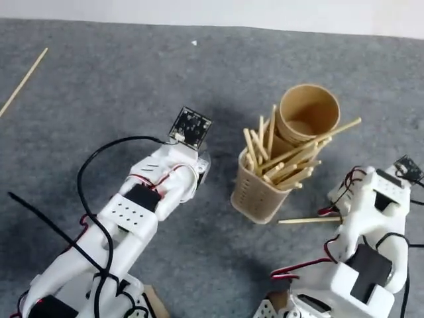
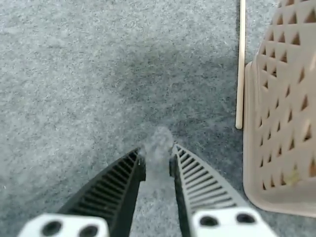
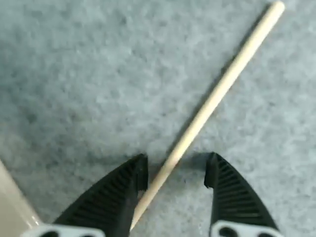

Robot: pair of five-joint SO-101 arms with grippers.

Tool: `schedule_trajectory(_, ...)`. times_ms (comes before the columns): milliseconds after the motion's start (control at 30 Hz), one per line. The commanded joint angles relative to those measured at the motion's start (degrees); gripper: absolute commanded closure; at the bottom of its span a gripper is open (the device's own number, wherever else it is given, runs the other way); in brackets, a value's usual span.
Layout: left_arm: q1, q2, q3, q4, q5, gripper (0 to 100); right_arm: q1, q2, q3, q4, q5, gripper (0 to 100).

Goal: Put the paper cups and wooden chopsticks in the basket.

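Item: basket [image 1: 255,192], beige plastic with a perforated wall, standing tilted on the grey felt table cover [image 1: 132,86]. Contents: one brown paper cup [image 1: 308,112], mouth open to the high camera, leaning out over the basket's far rim; a bundle of wooden chopsticks [image 1: 291,162] standing in the basket and fanned above its rim, the longest crossing in front of the cup. Outside the basket: one loose chopstick [image 1: 308,220] lying flat on the felt just beside the basket's base, on the side toward the right arm [image 1: 371,218]; a stray stick [image 1: 23,83] lying well apart from the basket, by the far left edge of the cover. Right gripper [image 3: 177,160]: black ribbed fingers apart, straddling the loose chopstick, which runs between them close to one finger; not clamped on it. Left gripper [image 2: 157,158]: low over bare felt near the basket's side opposite the loose chopstick, fingers drawn nearly together with a narrow gap at the tips, holding nothing. Left arm [image 1: 152,192]: white, with black and red cables, stretched toward the basket.
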Motion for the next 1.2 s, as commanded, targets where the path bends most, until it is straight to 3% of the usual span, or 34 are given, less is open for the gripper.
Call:
schedule_trajectory(0, 0.7, -0.2, -0.2, -0.8, 0.4, 88, 0.3, -2.2, 1.5, -4.6, -0.2, 80.8)
schedule_trajectory(67, 0.7, -0.2, -0.2, -0.8, 0.4, 88, 0.2, -2.2, 2.7, -6.2, 3.3, 83.7)
schedule_trajectory(200, 0.7, -0.2, -0.2, -0.8, 0.4, 88, 0.5, -2.2, 3.0, -6.4, 9.9, 99.8)
schedule_trajectory(500, 0.7, -0.2, -0.2, -0.8, 0.4, 88, 0.8, -2.9, 2.8, -4.4, 10.5, 99.4)
schedule_trajectory(733, 0.7, -0.2, -0.2, -0.8, 0.4, 88, 3.1, -14.3, -20.8, 8.0, 10.5, 99.4)
schedule_trajectory(900, 0.7, -0.2, -0.2, -0.8, 0.4, 88, 3.9, -28.5, -38.2, 9.1, 10.4, 99.4)
schedule_trajectory(1000, 0.7, -0.2, -0.2, -0.8, 0.4, 88, -0.5, -35.8, -45.1, 5.8, 10.3, 99.4)
schedule_trajectory(1167, 0.5, -0.2, -0.2, -0.8, 0.4, 88, -12.2, -45.4, -42.1, -2.7, 10.3, 99.4)
